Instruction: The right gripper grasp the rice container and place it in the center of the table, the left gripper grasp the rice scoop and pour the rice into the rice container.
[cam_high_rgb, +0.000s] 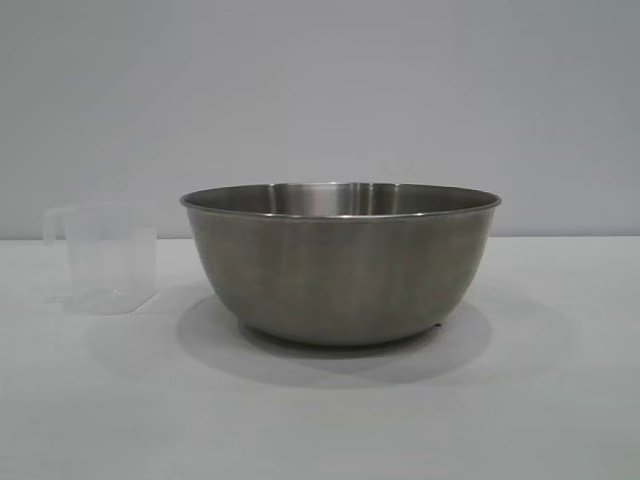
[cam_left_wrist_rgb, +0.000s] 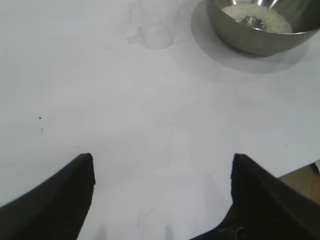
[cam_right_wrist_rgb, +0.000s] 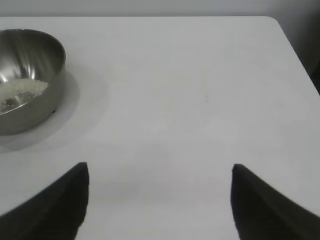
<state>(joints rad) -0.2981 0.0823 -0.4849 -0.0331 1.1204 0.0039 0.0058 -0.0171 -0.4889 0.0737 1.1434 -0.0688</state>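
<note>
My two end effectors, left (cam_left_wrist_rgb: 162, 165) and right (cam_right_wrist_rgb: 160, 172), hang released above the worktop (cam_high_rgb: 560, 400); rice (cam_left_wrist_rgb: 257, 17) lies in the centered container (cam_high_rgb: 340, 265), the emptied scoop (cam_high_rgb: 105, 258) beside it, so I judge only retreat remains.

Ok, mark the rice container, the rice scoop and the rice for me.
rice container (cam_high_rgb: 340, 275), exterior view, front of the steel wall.
rice scoop (cam_high_rgb: 108, 262), exterior view, middle of the clear side.
rice (cam_left_wrist_rgb: 262, 18), left wrist view, on the heap inside the container.

Plain grey wall (cam_high_rgb: 320, 90) behind; brown surface (cam_left_wrist_rgb: 302, 180) past one edge; tiny dark specks (cam_left_wrist_rgb: 40, 118) on white.
</note>
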